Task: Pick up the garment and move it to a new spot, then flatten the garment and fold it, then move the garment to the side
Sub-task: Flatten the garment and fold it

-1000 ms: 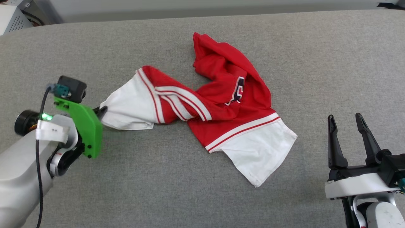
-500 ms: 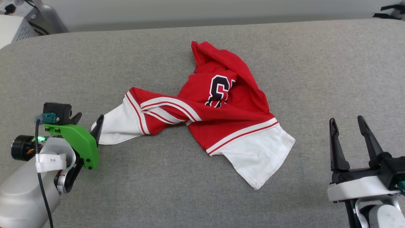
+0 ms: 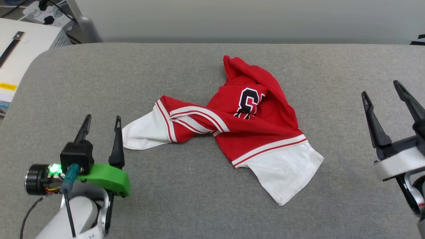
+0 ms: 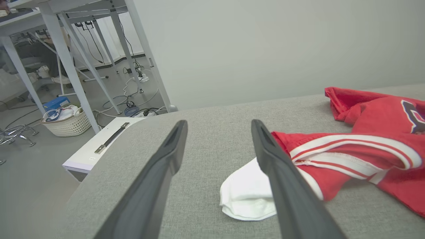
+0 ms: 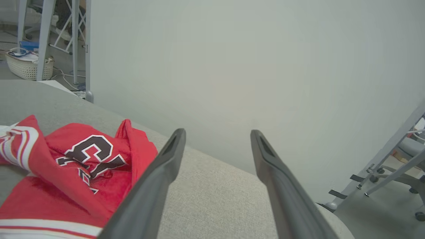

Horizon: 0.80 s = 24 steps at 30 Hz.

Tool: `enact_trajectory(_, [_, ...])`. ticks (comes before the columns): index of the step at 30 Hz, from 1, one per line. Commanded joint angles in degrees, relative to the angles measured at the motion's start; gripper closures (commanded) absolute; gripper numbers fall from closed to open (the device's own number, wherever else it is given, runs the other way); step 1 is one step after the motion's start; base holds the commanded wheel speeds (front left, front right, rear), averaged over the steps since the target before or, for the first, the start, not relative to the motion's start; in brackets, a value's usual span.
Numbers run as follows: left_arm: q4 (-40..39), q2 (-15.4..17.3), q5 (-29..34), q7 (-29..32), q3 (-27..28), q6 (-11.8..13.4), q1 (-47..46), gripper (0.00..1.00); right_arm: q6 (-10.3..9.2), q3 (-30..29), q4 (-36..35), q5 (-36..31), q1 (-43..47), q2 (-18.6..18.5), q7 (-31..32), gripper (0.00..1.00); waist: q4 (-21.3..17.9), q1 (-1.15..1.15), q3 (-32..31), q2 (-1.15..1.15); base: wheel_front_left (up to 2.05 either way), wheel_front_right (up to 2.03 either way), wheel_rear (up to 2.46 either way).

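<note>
Item: the garment (image 3: 252,132), a red T-shirt with white short sleeves and red-and-white striped trim, lying crumpled and twisted near the middle of the grey padded surface (image 3: 199,205). A dark emblem (image 3: 249,103) faces up on the chest, partly folded over. One white sleeve (image 3: 142,134) stretches out toward the robot's left; the other white sleeve (image 3: 285,172) spreads flat toward the near edge. Left gripper (image 3: 103,117): fingers spread apart, holding nothing, tips pointing away from the robot, its inner finger just beside the cuff of the left-hand sleeve. In the left wrist view the left gripper (image 4: 218,122) shows grey surface between its fingers, with the sleeve (image 4: 245,196) and red body (image 4: 365,152) off to one side. Right gripper (image 3: 381,88): fingers likewise apart and empty, well apart from the garment at the right edge. In the right wrist view the right gripper (image 5: 216,131) has the garment (image 5: 66,186) beside it. Surroundings: a white cabinet (image 3: 20,53) past the surface's left corner; a wicker basket (image 4: 66,124) on the floor.
</note>
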Motion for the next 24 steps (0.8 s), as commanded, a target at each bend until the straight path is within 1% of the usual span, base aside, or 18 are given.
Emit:
enact_trajectory(1, [-1.4,-1.5,2.0,-0.3,2.0,0.6,2.7,0.0,0.1,2.0,0.6,2.0,-2.0,-2.1,2.6,0.0,0.5,0.0,-0.2,0.0,0.0,0.0,0.0])
enact_trajectory(4, [-3.8,-4.4,6.4,-0.3,6.2,0.3,7.7,0.0,0.1,8.7,0.7,8.5,-4.5,-7.4,12.3,0.0,1.0,0.0,0.1,0.0,0.0,0.0,0.0])
enact_trajectory(5, [-4.6,-6.8,9.6,-0.3,9.2,-0.4,10.6,0.0,0.1,14.4,-0.1,14.6,-6.8,-12.6,21.9,0.0,1.5,0.0,0.9,0.0,0.0,0.0,0.0])
enact_trajectory(6, [-4.7,-7.8,10.6,-0.3,10.3,-0.9,11.3,0.0,0.1,16.5,-0.2,17.1,-7.5,-14.3,25.6,0.0,1.7,0.0,1.3,0.0,0.0,0.0,0.0])
enact_trajectory(10, [-4.6,-11.0,14.0,-0.3,13.3,-3.4,12.4,0.0,0.1,23.0,-0.1,24.8,-9.9,-18.8,37.5,0.0,2.6,0.0,2.9,0.0,0.0,0.0,0.0])
enact_trajectory(12, [-4.4,-12.5,15.5,-0.3,14.5,-4.7,12.3,0.0,0.1,25.8,0.3,27.3,-11.1,-20.2,41.9,0.0,3.2,0.0,3.8,0.0,0.0,0.0,0.0])
enact_trajectory(14, [-4.2,-13.9,16.8,-0.3,15.6,-6.0,12.0,0.0,0.1,28.2,0.9,29.1,-12.4,-21.0,44.7,0.0,3.7,0.0,4.8,0.0,0.0,0.0,0.0])
enact_trajectory(16, [-4.1,-15.2,18.2,-0.3,16.5,-7.1,11.5,0.0,0.1,30.5,2.1,30.2,-14.0,-21.3,46.3,0.0,4.2,0.0,5.8,0.0,0.0,0.0,0.0])
enact_trajectory(21, [-3.9,-17.9,21.0,-0.3,18.3,-9.5,10.4,0.0,0.1,35.8,6.6,32.1,-17.3,-20.1,47.1,0.0,5.5,0.0,8.1,0.0,0.0,0.0,0.0])
enact_trajectory(24, [-3.6,-19.4,22.5,-0.3,19.4,-10.6,9.9,0.0,0.1,40.2,10.3,32.4,-18.2,-19.4,47.3,0.0,6.1,0.0,9.2,0.0,0.0,0.0,0.0])
